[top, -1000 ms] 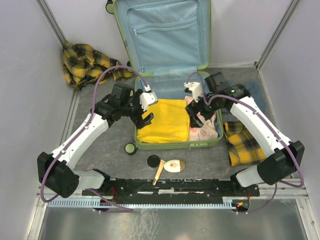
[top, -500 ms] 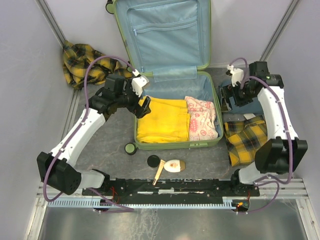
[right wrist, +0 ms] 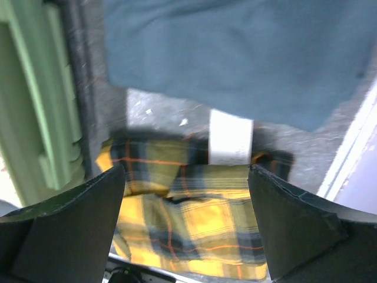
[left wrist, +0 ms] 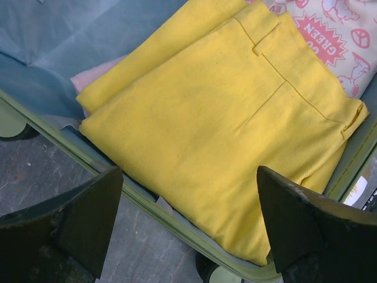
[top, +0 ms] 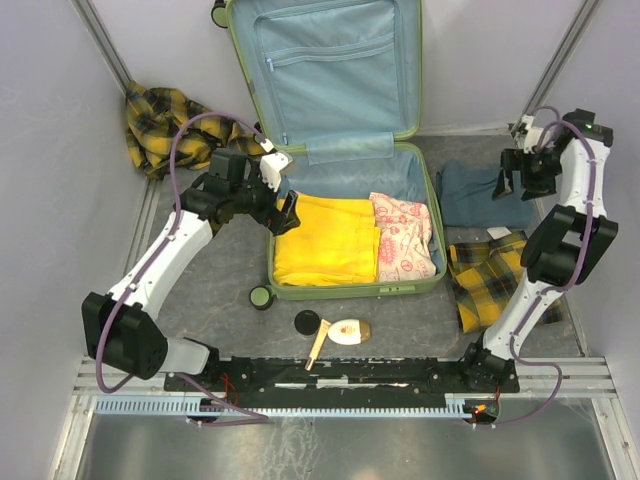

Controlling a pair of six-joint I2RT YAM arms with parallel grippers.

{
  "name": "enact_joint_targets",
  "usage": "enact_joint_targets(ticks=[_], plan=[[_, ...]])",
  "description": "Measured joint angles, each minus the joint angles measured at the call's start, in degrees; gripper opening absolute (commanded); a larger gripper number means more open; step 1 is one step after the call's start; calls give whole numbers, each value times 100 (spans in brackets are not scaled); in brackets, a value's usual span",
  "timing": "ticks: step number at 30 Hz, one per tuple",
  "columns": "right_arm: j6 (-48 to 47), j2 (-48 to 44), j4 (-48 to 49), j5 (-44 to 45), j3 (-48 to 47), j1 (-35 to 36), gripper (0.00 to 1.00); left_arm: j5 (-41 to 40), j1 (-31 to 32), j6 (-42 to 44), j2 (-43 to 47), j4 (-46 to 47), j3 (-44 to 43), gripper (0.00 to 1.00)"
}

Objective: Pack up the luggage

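Your right pincer (top: pixel 522 172) is wide open, holding nothing, over the edge of the blue cloth (top: pixel 478 196). The luggage (top: pixel 345 291) lies open to its left. Next, go down and pinch that cloth.

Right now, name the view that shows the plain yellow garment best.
Left wrist: the plain yellow garment fills it, sharp, seams and belt loops plain. The top view shows it small in the luggage; the right wrist misses it.
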State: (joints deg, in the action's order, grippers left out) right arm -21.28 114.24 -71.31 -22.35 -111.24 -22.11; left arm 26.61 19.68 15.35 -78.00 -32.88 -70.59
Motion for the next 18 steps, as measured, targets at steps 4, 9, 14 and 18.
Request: enact_joint_targets(ticks=[4, 9, 14, 18], plan=[[153, 708, -85, 76, -964, -352, 96, -2, -76, 59, -136, -7, 0, 100], [409, 1497, -22, 216, -1926, -463, 100, -11, -157, 101, -297, 7, 0, 100], [608, 2098, 114, 280, -2323, -435, 99, 66, -234, 107, -686, -31, -72, 100], [741, 2413, 286, 319, -2323, -411, 99, 122, -256, 168, -1069, -280, -212, 100]])
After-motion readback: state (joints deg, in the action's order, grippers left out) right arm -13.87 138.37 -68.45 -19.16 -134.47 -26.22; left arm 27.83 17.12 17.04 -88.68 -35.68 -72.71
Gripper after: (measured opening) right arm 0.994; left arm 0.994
